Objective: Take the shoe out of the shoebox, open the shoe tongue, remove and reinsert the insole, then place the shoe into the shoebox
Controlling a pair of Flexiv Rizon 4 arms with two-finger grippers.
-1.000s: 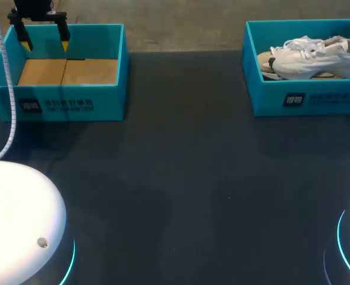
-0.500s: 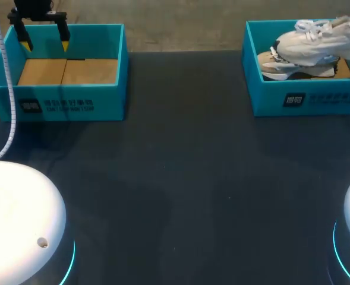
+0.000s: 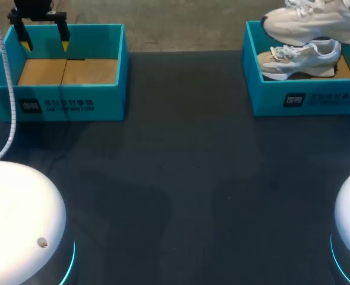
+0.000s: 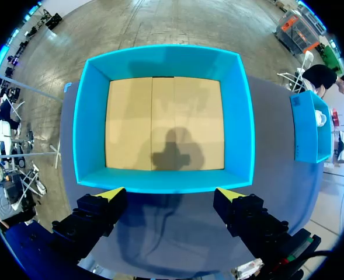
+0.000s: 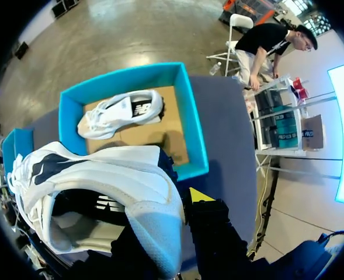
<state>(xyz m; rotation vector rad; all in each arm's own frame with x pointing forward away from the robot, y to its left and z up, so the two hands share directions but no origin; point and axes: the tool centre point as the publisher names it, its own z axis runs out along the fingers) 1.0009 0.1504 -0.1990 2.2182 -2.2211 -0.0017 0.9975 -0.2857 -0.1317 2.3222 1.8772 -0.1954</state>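
Observation:
A white shoe (image 3: pixel 314 21) hangs above the right teal shoebox (image 3: pixel 305 98), clear of its rim. In the right wrist view my right gripper (image 5: pixel 173 205) is shut on this shoe (image 5: pixel 101 175) at the heel collar; one yellow fingertip (image 5: pixel 200 195) shows outside the heel and the other is hidden inside. A second white shoe (image 3: pixel 299 59) stands upright on the cardboard floor of that box (image 5: pixel 190 125). My left gripper (image 3: pixel 44 44) stands open over the back edge of the empty left shoebox (image 3: pixel 56 104), with nothing between its fingers (image 4: pixel 110 195).
The left shoebox (image 4: pixel 163 181) holds only its cardboard floor. A white cable (image 3: pixel 5 77) runs down from the left arm past that box. The white arm bases (image 3: pixel 14 219) sit at the front corners of the dark table (image 3: pixel 180 166).
The right gripper has lifted the shoe up and out of the right box, uncovering the second shoe beneath. The left arm has not moved.

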